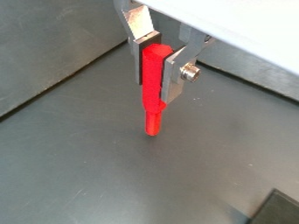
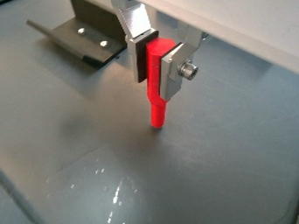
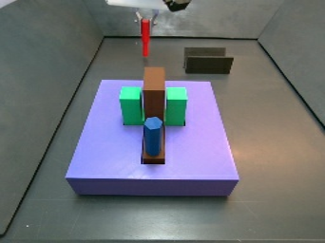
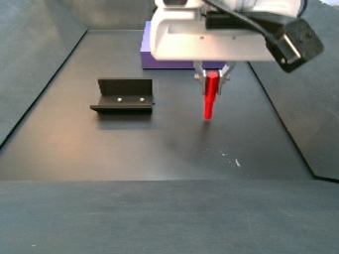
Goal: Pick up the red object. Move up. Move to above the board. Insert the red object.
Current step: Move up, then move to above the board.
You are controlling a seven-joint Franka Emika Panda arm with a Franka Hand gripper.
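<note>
The end effector is clamping the thin bright red straight stick upright, seemingly clear above the dark floor.

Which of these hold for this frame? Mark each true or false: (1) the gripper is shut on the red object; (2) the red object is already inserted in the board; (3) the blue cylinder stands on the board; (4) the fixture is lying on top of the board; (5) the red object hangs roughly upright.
1. True. The gripper is shut on the red object, its upper part between the fingers.
2. False. The red object hangs in the air above the dark floor in both wrist views, away from the board.
3. True. The blue cylinder stands on the board, in front of the tall brown block.
4. False. The fixture stands on the floor, apart from the board.
5. True. It points down.
</note>
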